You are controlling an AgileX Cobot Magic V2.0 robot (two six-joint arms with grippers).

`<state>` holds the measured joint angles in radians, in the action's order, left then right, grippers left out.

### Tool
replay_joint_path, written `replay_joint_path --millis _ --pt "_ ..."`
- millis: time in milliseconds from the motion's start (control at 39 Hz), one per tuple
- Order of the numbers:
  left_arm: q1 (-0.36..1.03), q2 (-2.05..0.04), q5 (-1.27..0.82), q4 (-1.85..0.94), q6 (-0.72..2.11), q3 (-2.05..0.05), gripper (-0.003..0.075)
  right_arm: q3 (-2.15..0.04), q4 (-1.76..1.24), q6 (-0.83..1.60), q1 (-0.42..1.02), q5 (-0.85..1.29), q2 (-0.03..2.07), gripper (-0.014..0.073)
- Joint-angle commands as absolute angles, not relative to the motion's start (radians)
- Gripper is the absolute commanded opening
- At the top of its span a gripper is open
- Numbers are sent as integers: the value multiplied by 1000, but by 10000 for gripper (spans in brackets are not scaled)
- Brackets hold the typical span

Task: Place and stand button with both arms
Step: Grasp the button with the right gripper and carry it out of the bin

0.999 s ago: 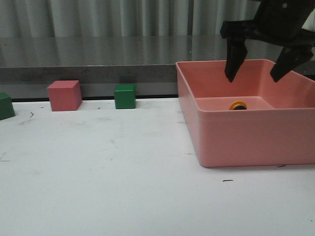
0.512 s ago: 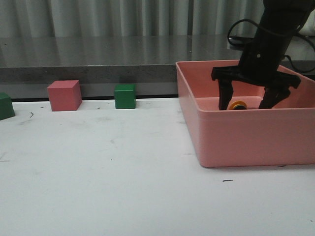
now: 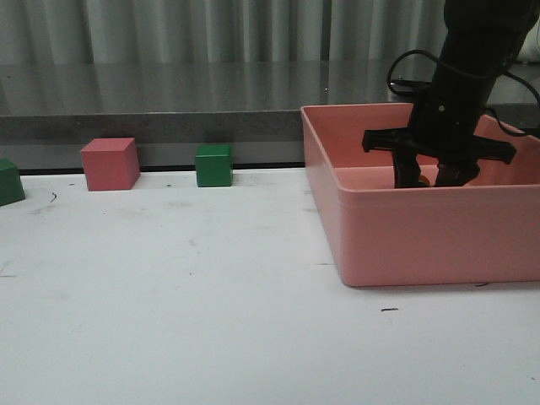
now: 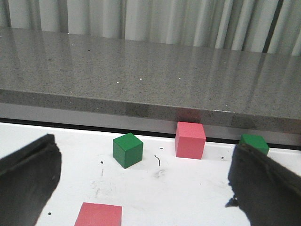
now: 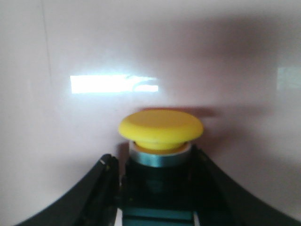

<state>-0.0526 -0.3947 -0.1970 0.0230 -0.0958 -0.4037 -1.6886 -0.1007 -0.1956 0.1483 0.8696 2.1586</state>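
Pink bin (image 3: 405, 245) at the worktop's three o'clock: my right hand (image 5: 157, 188) grips the button (image 5: 160, 129); lift straight. Left hand (image 4: 141, 188) waits open.

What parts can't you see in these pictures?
- Front view: the button is hidden behind the right gripper and the pink bin wall.
- Right wrist view: the button body's lower part is cut off by the picture's edge.
- Left wrist view: one pink cube is cut off by the edge.
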Motion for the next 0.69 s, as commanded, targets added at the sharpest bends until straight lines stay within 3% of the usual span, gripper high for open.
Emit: replay_joint_path --millis 0,359,666 --pt "-46 -408 -114 15 -104 -440 692 -1747 -101 -195 144 888 2057 267" --pt "-46 -408 -114 15 -104 -440 692 -1845 -101 -167 234 967 1884 267" --pt "-46 -408 -114 15 -104 -440 692 -1870 -116 -167 478 953 1852 267"
